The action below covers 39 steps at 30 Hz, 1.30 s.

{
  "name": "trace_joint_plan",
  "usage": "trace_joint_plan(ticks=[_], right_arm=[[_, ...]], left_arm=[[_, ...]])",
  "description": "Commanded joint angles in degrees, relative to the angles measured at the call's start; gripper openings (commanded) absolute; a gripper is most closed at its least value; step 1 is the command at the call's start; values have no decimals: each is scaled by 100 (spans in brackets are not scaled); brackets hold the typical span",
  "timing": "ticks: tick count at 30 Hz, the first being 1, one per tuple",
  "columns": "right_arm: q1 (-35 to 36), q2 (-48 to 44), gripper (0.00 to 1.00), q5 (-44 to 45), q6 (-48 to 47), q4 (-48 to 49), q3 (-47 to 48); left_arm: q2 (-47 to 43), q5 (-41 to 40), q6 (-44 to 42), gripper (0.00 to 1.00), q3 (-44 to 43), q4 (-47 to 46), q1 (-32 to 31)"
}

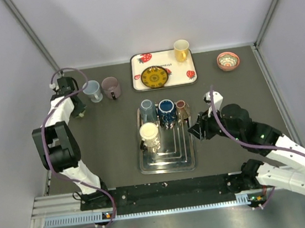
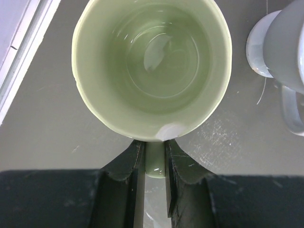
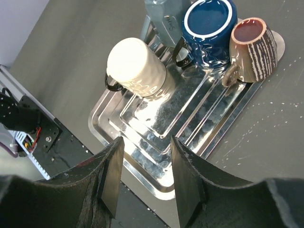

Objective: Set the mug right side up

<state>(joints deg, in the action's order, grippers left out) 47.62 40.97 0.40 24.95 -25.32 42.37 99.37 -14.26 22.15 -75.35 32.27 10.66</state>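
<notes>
The mug [image 2: 152, 71] is pale green glazed ceramic, so we judge it stiff, fairly weighty for its size, slick on the wall and liable to chip if it is knocked or dropped. There is a pale mark on the rim above the handle [image 2: 155, 164], either a chip or glare. It sits at the far left of the table [image 2: 42, 137], near a light blue mug [image 2: 285, 42], and its mouth faces the wrist camera. We take that as upright or nearly so, though we cannot tell if its base rests on the table. The handle is the surest place to hold it, and the left gripper [image 2: 155, 153] is clamped on it from both sides. That arm is folded back along the left wall with its wrist pointing down. The right gripper [image 3: 145, 175] hangs with its 2 fingers spread and nothing between them, just off the right edge of the steel tray [image 3: 156, 166]
</notes>
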Motion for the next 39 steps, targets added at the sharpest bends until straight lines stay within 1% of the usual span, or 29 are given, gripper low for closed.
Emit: trace_joint_plan(ticks=[1,9,17,22,26,28,30,31,33,34,37,38,39], right_arm=[[46,51,45,170,-166,62,404],[46,227,45,249,-219,62,448],[46,508,45,311,-298,62,500],[46,701,45,329,-350,80,579],[46,833,45,329,-377,97,650],[46,877,45,311,-386,106,676],[46,886,45,302,-377,124,685],[46,895,45,302,-386,141,685],[46,895,45,285,-359,133,667],[46,860,45,276,-342,141,659],[46,781,45,267,-298,133,606],[46,772,45,276,-289,141,588],[46,746,45,285,-289,142,588]], left_arm=[[143,-33,17,0,-410,-626,59],[626,-68,-9,0,-752,-634,77],[1163,-15,-27,0,-1438,-450,77],[1462,152,-44,0,-1780,-327,68],[1506,64,-53,0,-1790,-239,77],[1436,64,-53,8,-1729,-221,103],[1349,90,-36,21,-1667,-221,103],[1313,108,-36,29,-1650,-230,121],[1234,90,-36,35,-1623,-230,121],[1199,82,-27,39,-1597,-239,130],[1084,73,0,45,-1579,-230,130],[989,47,17,48,-1562,-213,130],[935,-15,87,50,-1544,-152,138]])
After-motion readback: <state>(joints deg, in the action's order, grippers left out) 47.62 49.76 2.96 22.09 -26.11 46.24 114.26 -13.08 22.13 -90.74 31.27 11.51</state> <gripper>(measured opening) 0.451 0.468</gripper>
